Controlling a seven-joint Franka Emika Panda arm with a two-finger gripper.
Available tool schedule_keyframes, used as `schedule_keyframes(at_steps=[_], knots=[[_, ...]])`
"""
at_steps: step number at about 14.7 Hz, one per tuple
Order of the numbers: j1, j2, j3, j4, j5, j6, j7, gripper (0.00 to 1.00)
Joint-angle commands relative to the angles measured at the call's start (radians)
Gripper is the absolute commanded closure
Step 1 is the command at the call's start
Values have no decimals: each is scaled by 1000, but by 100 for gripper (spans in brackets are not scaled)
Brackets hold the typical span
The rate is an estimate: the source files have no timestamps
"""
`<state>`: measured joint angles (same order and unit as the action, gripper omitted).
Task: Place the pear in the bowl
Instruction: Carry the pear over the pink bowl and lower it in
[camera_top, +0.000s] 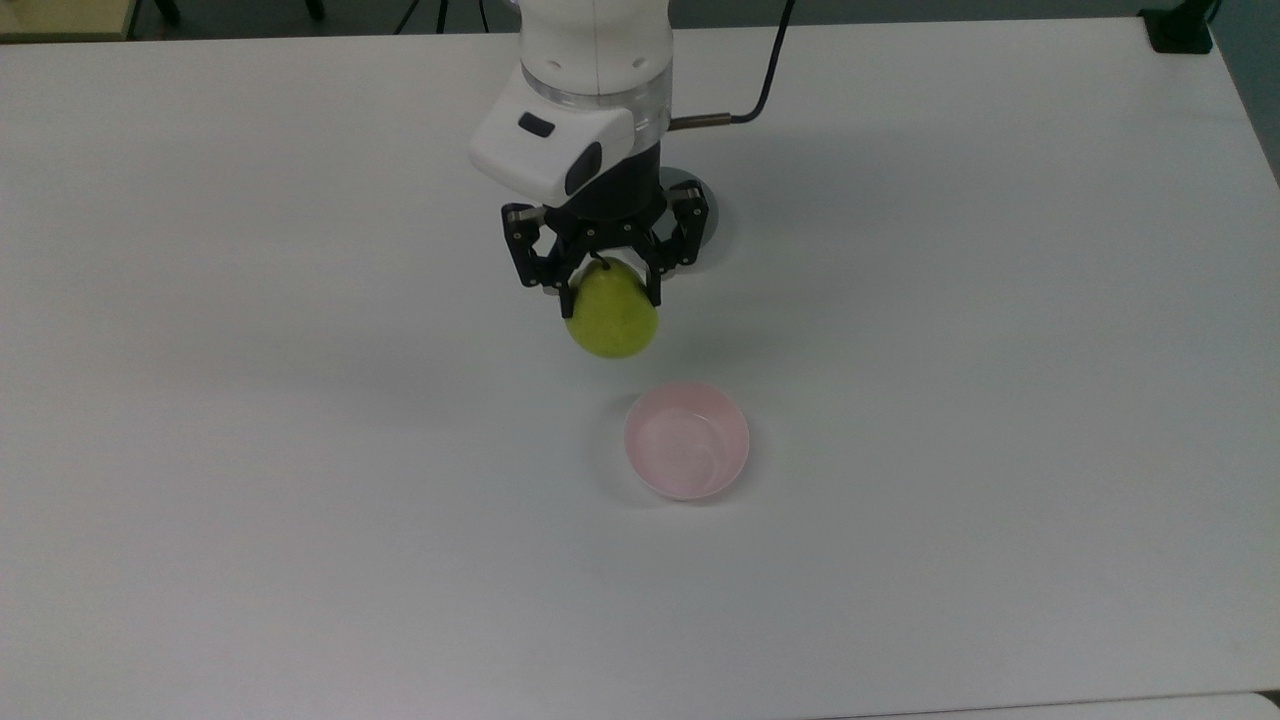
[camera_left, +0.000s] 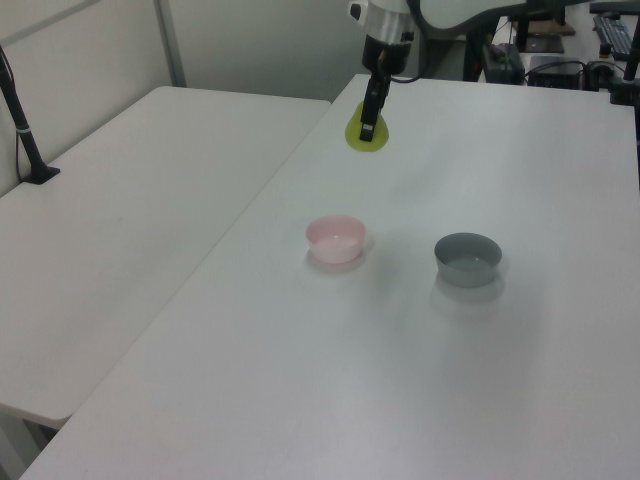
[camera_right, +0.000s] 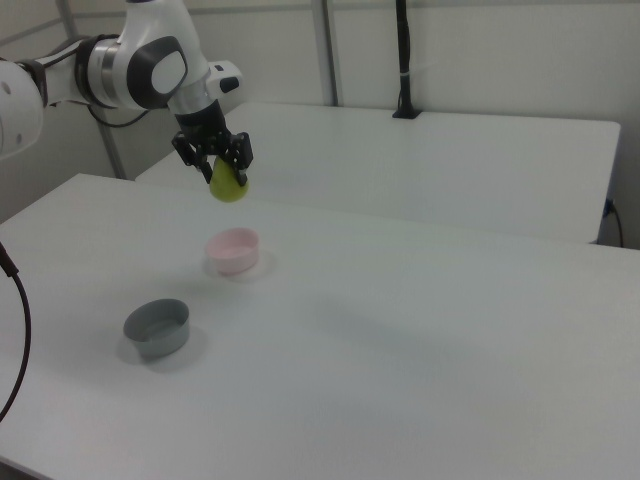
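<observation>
Hand grips the pear stem-up, apparently above the surface; the bowl lies toward the top view's lower right.

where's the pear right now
The pear hangs in the gripper above the table, just up-left of the pink bowl in the top view.
</observation>
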<state>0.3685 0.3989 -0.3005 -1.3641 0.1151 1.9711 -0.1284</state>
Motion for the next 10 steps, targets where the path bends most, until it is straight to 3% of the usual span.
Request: schedule_keyframes(at_steps=[1,10], knots=[[23,50,-14,26,21,53,32,62],[98,241,-17,26,9,210,121,62]])
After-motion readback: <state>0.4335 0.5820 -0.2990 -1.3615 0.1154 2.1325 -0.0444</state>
